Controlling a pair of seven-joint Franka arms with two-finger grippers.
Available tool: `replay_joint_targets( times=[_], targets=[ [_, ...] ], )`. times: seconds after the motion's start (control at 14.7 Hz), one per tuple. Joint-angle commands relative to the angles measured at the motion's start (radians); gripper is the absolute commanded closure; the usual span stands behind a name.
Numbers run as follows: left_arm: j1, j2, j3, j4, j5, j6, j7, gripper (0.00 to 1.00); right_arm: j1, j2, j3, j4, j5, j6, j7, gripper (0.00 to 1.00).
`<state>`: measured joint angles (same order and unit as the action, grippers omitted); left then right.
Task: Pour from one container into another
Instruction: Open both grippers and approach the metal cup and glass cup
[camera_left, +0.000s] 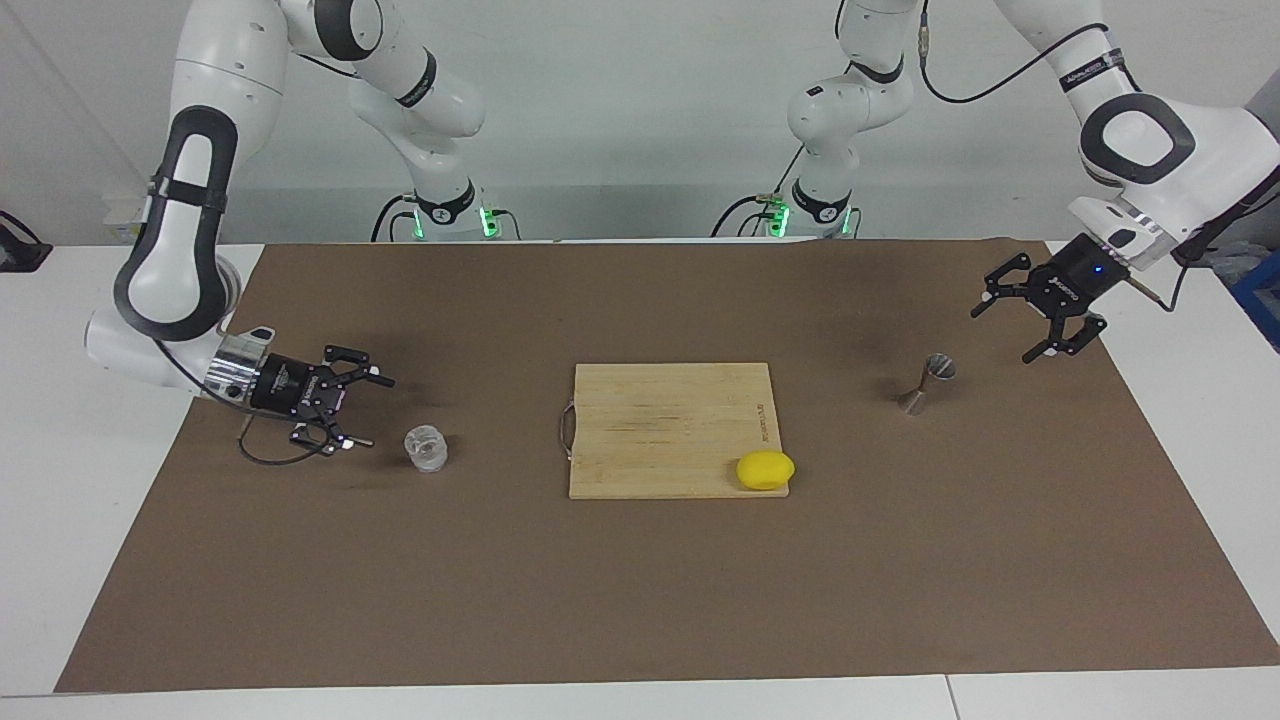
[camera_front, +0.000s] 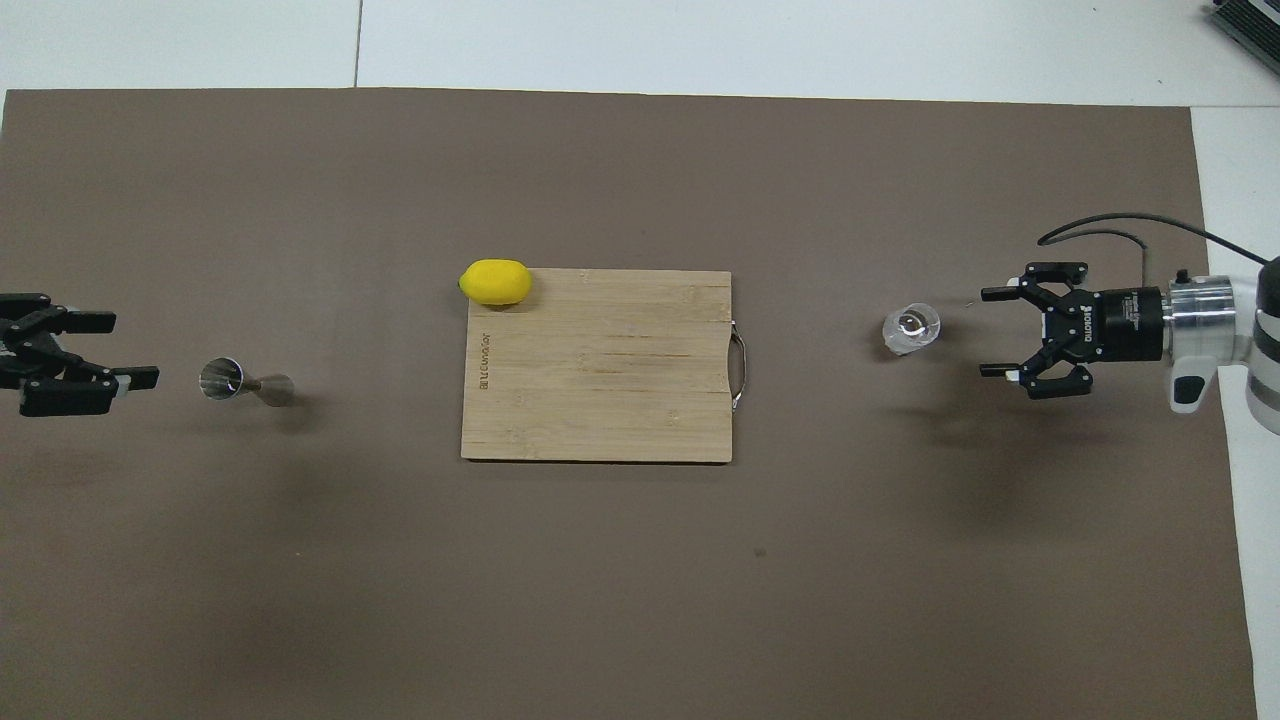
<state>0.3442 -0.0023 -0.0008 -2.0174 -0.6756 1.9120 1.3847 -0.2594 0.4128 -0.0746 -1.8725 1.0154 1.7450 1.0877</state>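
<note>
**Brown mat, two open pincers, a glass and a jigger**

Brown paper mat (camera_left: 640, 600) covers the table, with both arms reaching over its two ends.

In the facing view, going from one side across: the right pincer (camera_left: 362, 410) lies nearly level, low over the mat at the right arm's end, its two fingers spread apart and empty, tips aimed at the glass. The glass (camera_left: 427, 448), clear and short, stands upright on the mat just beside those fingertips, not touching them. In the overhead view the same pincer (camera_front: 988, 332) points at the glass (camera_front: 911, 328) with a small gap between.

Past the glass, toward the middle, lies a wooden board (camera_left: 672, 430) with a metal handle on the edge facing the glass. A yellow lemon (camera_left: 765, 469) sits on the board's corner farthest from the robots, toward the left arm's end.

Next comes the steel jigger (camera_left: 925, 384), upright on the mat, hourglass-shaped. The left pincer (camera_left: 1006, 328) hangs in the air near it, toward the table's end, fingers apart and holding nothing, not touching the jigger (camera_front: 240, 380).
</note>
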Motion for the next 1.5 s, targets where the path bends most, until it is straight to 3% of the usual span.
replay_joint_targets(
  times=[0.0,0.27,0.68,0.82,1.43],
  targets=[
    [0.061,0.056,-0.01,0.006,-0.076,-0.05,0.12,0.0,-0.017,0.044,0.015,0.02,0.063,0.013,-0.06,0.0],
    [0.148,0.194,-0.01,0.026,-0.27,-0.151,0.435,0.0,0.003,0.072,0.016,0.012,0.087,0.065,-0.097,0.0],
    [0.211,0.286,-0.01,0.006,-0.415,-0.335,0.735,0.0,0.006,0.072,0.052,-0.036,0.109,0.126,-0.209,0.0],
    [0.213,0.367,-0.01,0.019,-0.485,-0.456,0.879,0.0,0.008,0.078,0.059,-0.036,0.138,0.146,-0.206,0.0],
    [0.26,0.593,-0.01,0.117,-0.561,-0.567,1.165,0.0,0.031,0.077,0.068,-0.059,0.137,0.186,-0.232,0.0]
  ],
)
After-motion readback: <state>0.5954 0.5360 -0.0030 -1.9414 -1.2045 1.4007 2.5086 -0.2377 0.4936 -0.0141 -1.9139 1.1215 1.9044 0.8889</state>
